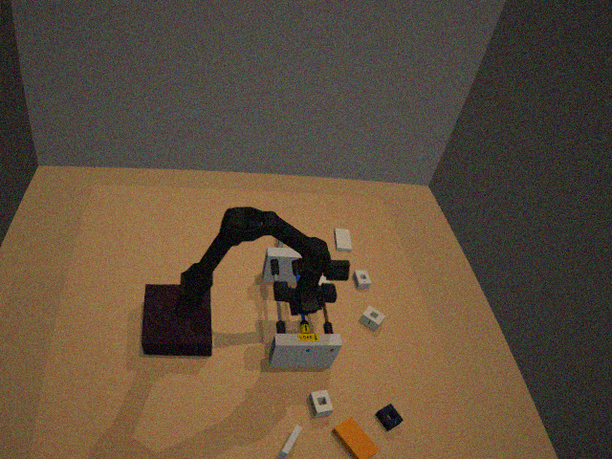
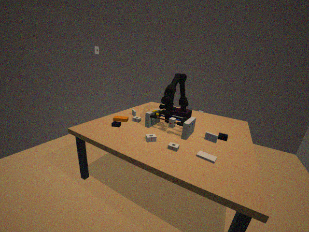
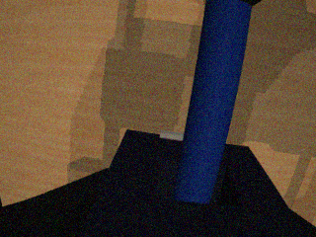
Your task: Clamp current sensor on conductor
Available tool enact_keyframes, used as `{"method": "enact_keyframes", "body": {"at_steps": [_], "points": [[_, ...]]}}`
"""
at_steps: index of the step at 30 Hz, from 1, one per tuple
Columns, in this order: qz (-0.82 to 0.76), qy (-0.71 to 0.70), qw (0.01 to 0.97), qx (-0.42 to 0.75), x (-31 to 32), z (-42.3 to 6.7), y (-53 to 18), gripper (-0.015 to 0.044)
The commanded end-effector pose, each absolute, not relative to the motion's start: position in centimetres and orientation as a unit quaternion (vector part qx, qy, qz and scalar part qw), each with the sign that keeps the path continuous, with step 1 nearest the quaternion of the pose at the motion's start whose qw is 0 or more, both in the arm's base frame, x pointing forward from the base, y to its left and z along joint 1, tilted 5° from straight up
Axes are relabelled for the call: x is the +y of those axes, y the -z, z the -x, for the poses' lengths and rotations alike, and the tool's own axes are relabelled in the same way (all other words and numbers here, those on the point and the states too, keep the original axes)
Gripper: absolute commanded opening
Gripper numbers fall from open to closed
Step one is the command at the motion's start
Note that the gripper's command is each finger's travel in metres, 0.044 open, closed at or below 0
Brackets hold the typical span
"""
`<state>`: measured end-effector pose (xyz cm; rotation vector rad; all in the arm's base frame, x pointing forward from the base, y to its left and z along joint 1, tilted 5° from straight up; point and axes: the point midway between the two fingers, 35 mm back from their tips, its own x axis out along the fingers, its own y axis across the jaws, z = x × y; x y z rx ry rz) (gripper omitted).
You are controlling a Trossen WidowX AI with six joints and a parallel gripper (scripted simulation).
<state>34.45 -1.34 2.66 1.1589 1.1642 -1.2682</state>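
Note:
A rig of two grey end blocks (image 1: 305, 353) (image 1: 281, 259) (image 2: 188, 127) carries three parallel conductors. The middle one is the blue conductor (image 1: 302, 319) (image 3: 213, 93), and the yellow LOAD marker (image 1: 307, 337) sits at its near end. My gripper (image 1: 304, 300) (image 2: 166, 115) hangs right over this conductor, shut on the split-core sensor (image 3: 132, 224). In the wrist view the sensor is a dark body filling the bottom, with the blue conductor running into it. The arm hides the sensor in the top and exterior views. I cannot tell whether it is latched, and its arrow is hidden.
A white block with a dark mark (image 2: 172, 122) stands at the rig's side. White sensor-like blocks (image 1: 361, 278) (image 1: 371, 316) (image 1: 321, 403), a dark block (image 1: 388, 416), an orange block (image 1: 355, 437) and grey slabs (image 1: 342, 239) (image 1: 290, 439) lie around. The arm's base (image 1: 175, 320) stands left.

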Motion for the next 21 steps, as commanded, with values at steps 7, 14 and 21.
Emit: {"method": "enact_keyframes", "body": {"at_steps": [7, 14, 21], "points": [[-0.481, 0.527, 0.508, 0.483, -1.34, -34.40, -2.70, 0.0000], [-0.477, 0.530, 0.504, 0.487, -1.34, -34.49, -2.71, 0.0000], [-0.467, 0.540, 0.493, 0.496, -1.35, -34.73, -2.73, 0.0000]]}}
